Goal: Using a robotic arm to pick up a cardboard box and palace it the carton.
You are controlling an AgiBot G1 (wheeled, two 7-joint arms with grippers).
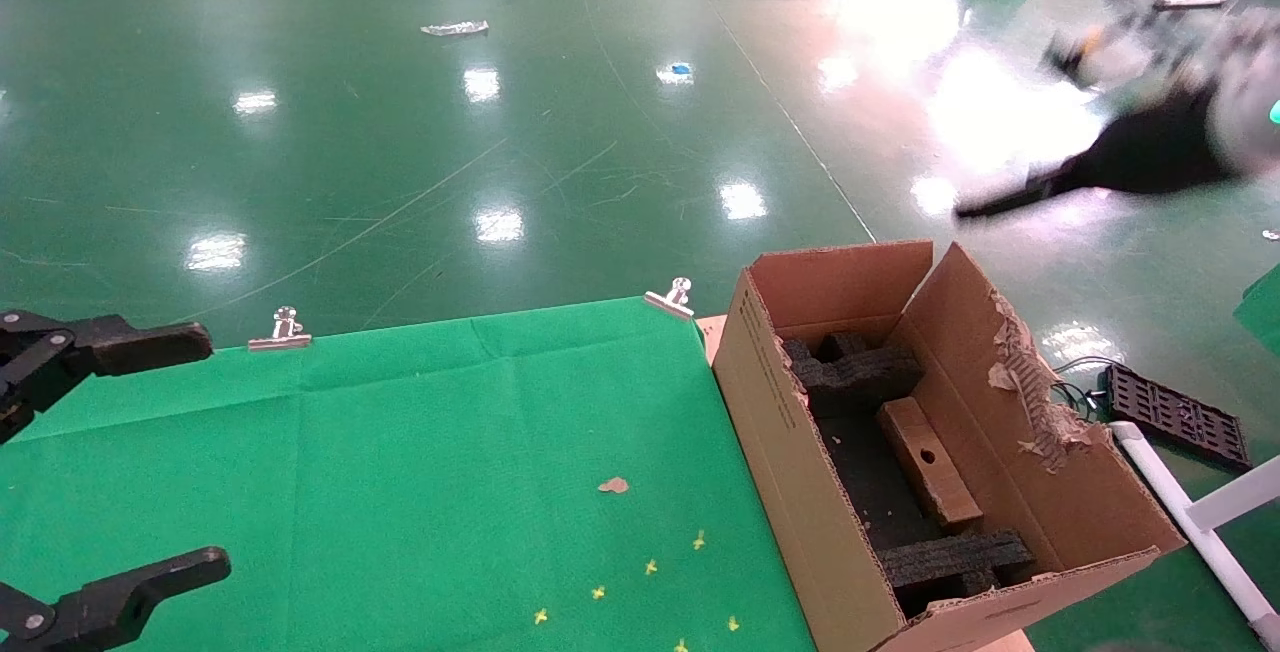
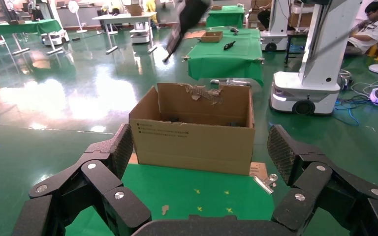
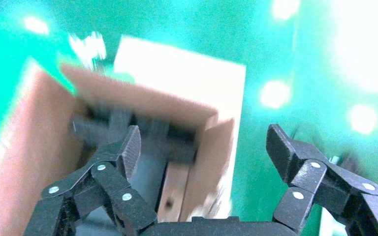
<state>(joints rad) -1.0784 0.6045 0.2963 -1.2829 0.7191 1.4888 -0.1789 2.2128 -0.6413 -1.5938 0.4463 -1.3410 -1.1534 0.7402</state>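
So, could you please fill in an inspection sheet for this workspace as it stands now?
Surface: table under green cloth, held by two metal clips.
Job's things: cardboard box lies inside the carton, between black foam inserts; one carton flap is torn.
Clutter: a cardboard scrap and small yellow marks on the cloth.
Grippers: left gripper open over the cloth's left edge; right gripper open and empty, above the carton.
Cables: a wire bundle on the floor beside the carton.
Surroundings: glossy green floor; other tables and a seated person beyond.

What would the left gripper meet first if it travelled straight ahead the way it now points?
Probably the carton: the open left gripper faces its near wall across the green cloth, nothing between, though depth is unclear.
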